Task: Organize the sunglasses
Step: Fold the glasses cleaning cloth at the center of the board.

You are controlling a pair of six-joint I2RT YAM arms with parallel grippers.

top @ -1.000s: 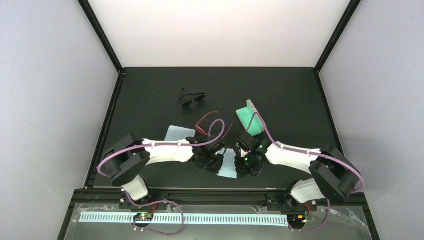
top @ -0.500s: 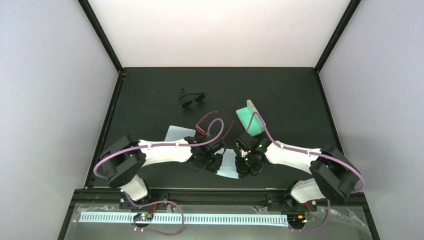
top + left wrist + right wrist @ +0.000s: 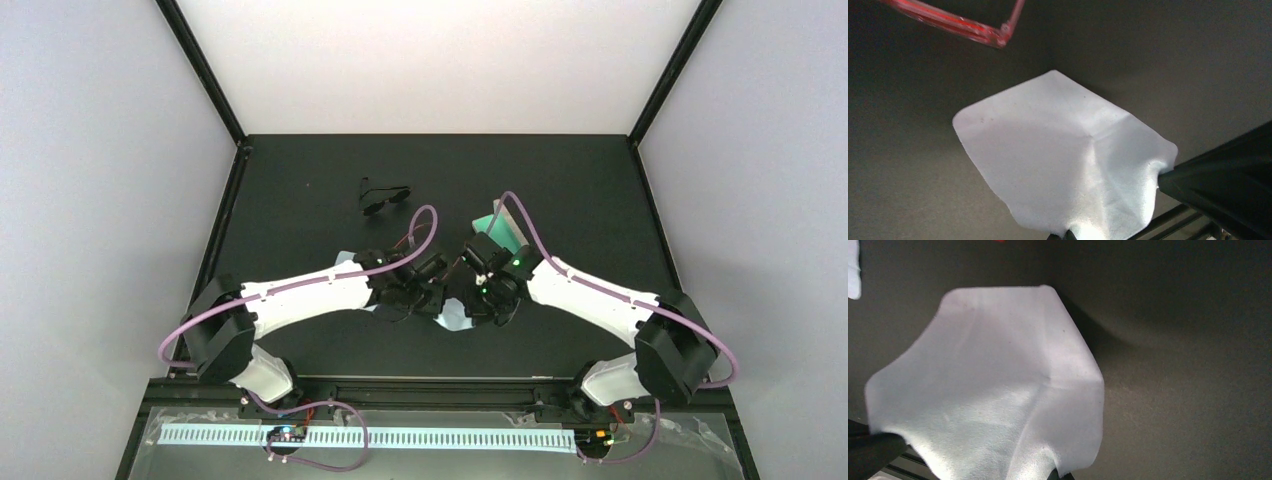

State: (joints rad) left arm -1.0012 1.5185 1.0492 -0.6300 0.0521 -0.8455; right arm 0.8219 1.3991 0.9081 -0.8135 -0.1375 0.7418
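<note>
Clearly, my left gripper (image 3: 1066, 234) and right gripper (image 3: 1058, 475) each pinched a corner of the white cloth (image 3: 1063, 155), fingers pressed together on it. The sunglasses (image 3: 973, 27) lay on the table (image 3: 300, 180) just beyond, untouched.

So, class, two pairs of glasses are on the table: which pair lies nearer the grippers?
The red-framed pair, showing just beyond the white cloth in the left wrist view; the black pair lies farther back on the table.
</note>
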